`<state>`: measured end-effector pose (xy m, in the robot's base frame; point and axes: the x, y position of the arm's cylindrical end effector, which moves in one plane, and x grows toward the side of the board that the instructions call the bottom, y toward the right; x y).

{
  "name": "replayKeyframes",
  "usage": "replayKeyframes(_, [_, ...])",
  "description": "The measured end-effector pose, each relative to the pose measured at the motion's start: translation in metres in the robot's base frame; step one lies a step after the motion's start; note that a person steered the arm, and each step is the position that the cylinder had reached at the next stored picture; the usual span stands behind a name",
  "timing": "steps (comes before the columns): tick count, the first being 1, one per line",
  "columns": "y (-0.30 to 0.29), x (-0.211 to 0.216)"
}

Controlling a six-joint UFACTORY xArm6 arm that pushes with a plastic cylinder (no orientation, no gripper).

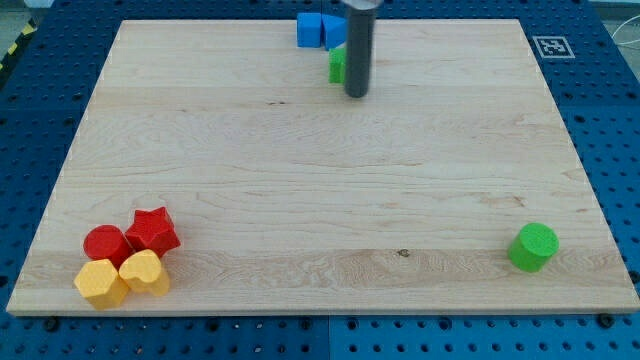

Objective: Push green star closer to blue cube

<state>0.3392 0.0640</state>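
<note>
My tip (357,95) sits on the wooden table (300,180) near the far edge, a bit right of the middle. There is no claw here, only a dark rod, so nothing is held. The green star (338,64) is just left of the rod and partly hidden behind it, so its shape is hard to see. It touches the blue triangular block, which is right behind it at the far edge. The blue cube sits beside that block. Far away in the near left corner are a red star (153,231), a red cylinder (106,245), a yellow heart (144,272) and a yellow hexagon block (100,283), all bunched together. A green cylinder (532,247) stands alone in the near right corner.
</note>
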Motion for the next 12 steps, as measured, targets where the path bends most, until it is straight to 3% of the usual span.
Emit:
replayKeyframes(2, [0.017, -0.046])
replayKeyframes(6, [0.010, -0.027])
replayKeyframes(7, [-0.006, -0.006])
replayKeyframes(9, [-0.074, -0.021])
replayKeyframes(10, [-0.071, -0.022])
replayKeyframes(12, [0.000, 0.006])
